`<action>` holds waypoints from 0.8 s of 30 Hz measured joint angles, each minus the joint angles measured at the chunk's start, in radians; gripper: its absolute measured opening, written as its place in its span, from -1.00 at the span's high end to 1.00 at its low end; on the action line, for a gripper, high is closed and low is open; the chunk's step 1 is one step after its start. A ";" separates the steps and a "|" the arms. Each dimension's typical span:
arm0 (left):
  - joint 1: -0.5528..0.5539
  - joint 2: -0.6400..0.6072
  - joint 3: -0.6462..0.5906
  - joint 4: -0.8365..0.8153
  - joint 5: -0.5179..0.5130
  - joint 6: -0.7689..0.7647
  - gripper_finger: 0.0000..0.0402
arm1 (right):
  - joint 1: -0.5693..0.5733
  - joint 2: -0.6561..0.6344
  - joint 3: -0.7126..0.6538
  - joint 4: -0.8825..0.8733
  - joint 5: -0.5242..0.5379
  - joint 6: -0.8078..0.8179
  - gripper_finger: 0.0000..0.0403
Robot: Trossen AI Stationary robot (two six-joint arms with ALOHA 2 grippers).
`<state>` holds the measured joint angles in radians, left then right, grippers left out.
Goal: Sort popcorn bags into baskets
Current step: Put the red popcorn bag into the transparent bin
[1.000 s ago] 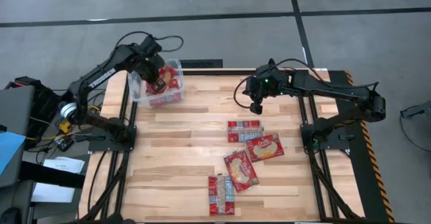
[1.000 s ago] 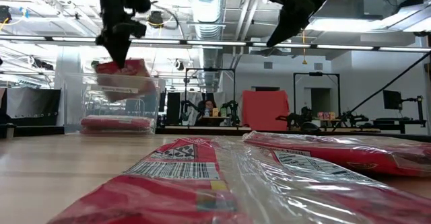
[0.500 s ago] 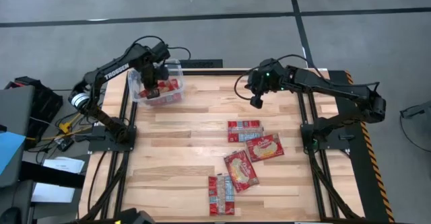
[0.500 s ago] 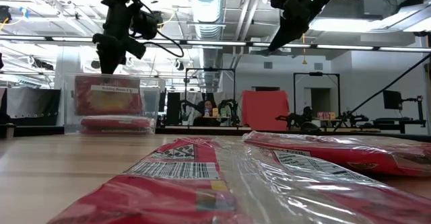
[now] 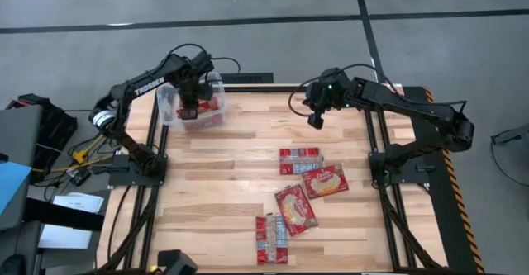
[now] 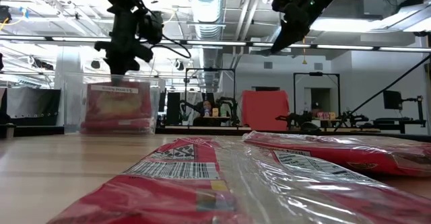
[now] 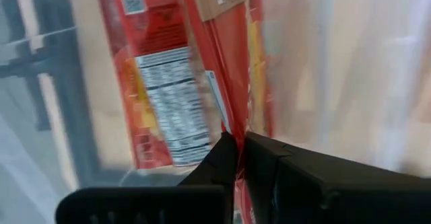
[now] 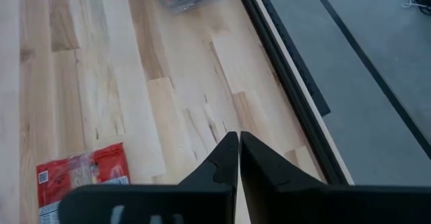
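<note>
**Clear the tub, then fetch the next bag**

The wooden worktop (image 5: 240, 184) fills the middle of the frame. Upper left, the left gripper (image 5: 189, 110) hangs over the clear tub (image 5: 216, 83), fingers pinched together on a bag, more bags inside. Four popcorn bags (image 5: 299, 160) lie centre-right. Upper right, the right gripper (image 5: 315, 125) hovers, fingers together. Let go, then lift straight up before travelling.
</note>
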<state>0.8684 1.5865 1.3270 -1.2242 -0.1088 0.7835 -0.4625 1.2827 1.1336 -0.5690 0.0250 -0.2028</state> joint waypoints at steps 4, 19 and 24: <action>0.001 0.025 0.000 0.009 -0.052 0.051 0.91 | -0.014 0.000 0.000 0.000 0.000 0.000 0.84; -0.003 0.032 0.053 0.146 -0.209 0.110 0.26 | -0.039 0.000 0.000 0.000 -0.001 0.001 0.82; -0.003 0.032 0.194 0.145 -0.224 -0.001 0.17 | -0.038 0.017 0.000 0.010 -0.004 0.003 0.81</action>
<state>0.8650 1.6188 1.5211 -1.0796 -0.3329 0.7828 -0.5007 1.3000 1.1336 -0.5591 0.0208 -0.2000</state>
